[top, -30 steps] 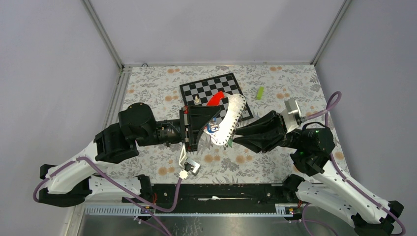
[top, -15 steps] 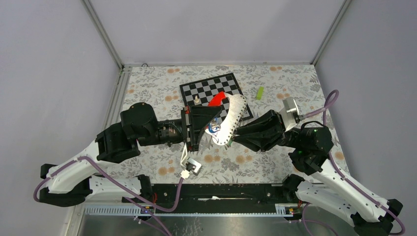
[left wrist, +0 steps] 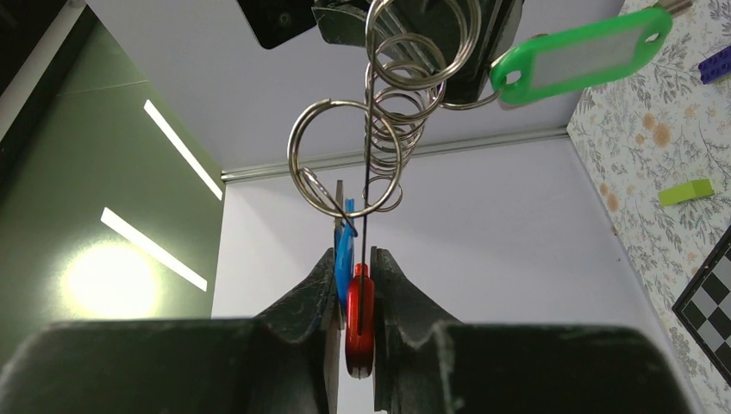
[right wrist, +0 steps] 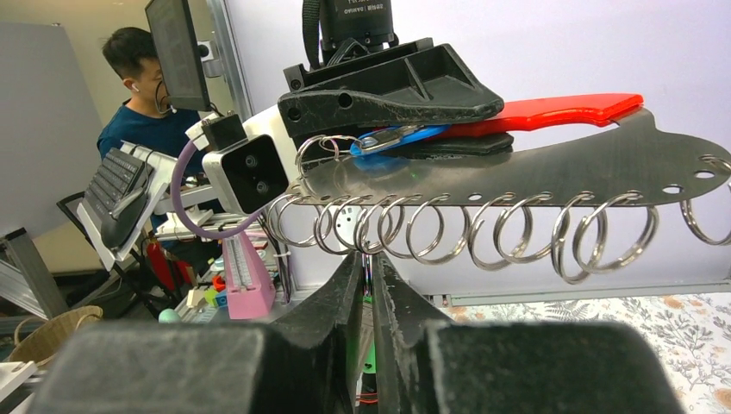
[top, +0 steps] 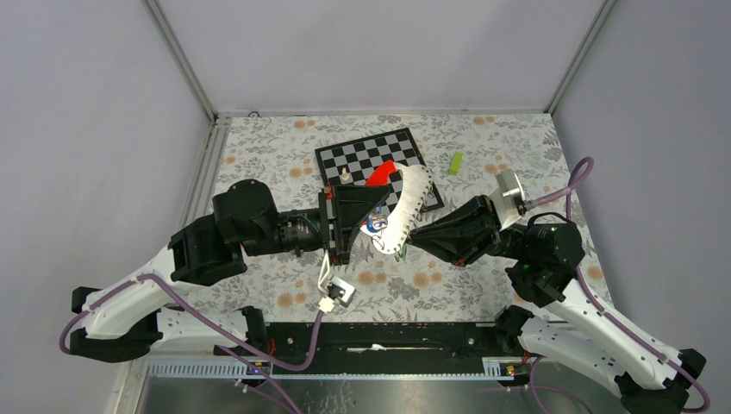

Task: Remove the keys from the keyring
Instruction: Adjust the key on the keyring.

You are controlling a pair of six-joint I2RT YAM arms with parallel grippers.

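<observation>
Working a key off: left jaws pinch the plate and blue key, right jaws clamp a ring, which likely needs twisting free.

- Overhead view: bright, even, diffuse light; only faint, soft shadows.
- Left wrist view: ceiling strip lights glare; left gripper dark and soft-focused.
- Right wrist view: right gripper blurred, in shadow.

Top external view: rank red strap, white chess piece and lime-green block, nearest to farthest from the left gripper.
1. Red strap: held in the left gripper.
2. White chess piece: on the chessboard, just beyond.
3. Lime-green block: far right.
</observation>
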